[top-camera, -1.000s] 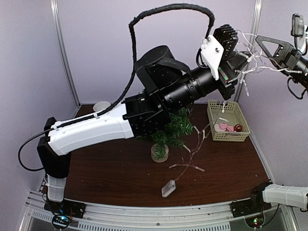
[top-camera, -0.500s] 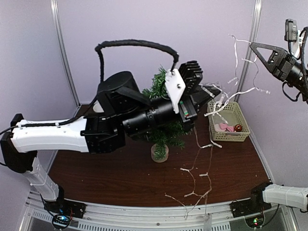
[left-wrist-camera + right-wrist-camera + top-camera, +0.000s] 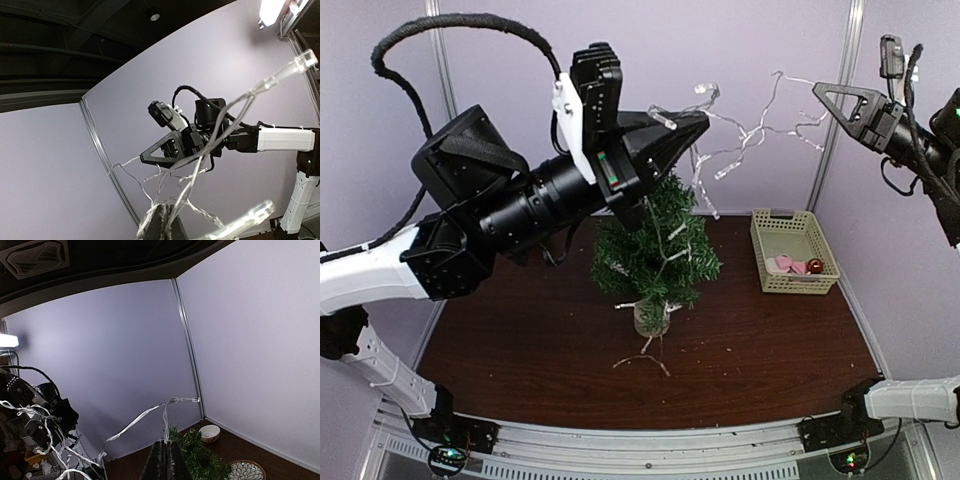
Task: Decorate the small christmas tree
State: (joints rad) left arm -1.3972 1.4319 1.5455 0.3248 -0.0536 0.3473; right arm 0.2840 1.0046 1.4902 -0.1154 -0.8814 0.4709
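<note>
**Fig.** Top view w/ both wrist views.

**Tools.** L gripper point(image 3: 700, 120): fingers pressed together on the light string point(image 3: 750, 130), held high, just above and slightly right of the tree's tip. R gripper point(image 3: 820, 92): jaws likewise closed, pinching the same string further along. It sits up by the right wall post, well apart from the tree. Between the two, the string hangs in the air as a loose, tangled span. One strand drops from the L side down the front of the small christmas tree point(image 3: 655, 250). It trails onto the table point(image 3: 770, 340) just in front of the pale base point(image 3: 652, 318).

**Key relation.** Tree upright, long axis vertical, near table centre. It lies almost directly below the L gripper, and down and to the left of the R gripper. L arm is much the nearer.

**Judgement.**
- Next move prob. calls for lowering the span and leading it round the branches.
- R end would need to come in toward the tree, else the span hangs clear of the foliage.
- Risk: a tug on the draped strand could tip the tree, which looks light.

**Surface & room.** Dark brown table.
- Basket point(image 3: 757, 245) w/ pink and red ornaments point(image 3: 790, 265) at right rear, well apart from the tree.
- R wrist view shows a small white bowl point(image 3: 210, 432) and a patterned dish point(image 3: 245, 471) near the tree.
- Pale lilac walls close in at back and sides.
</note>
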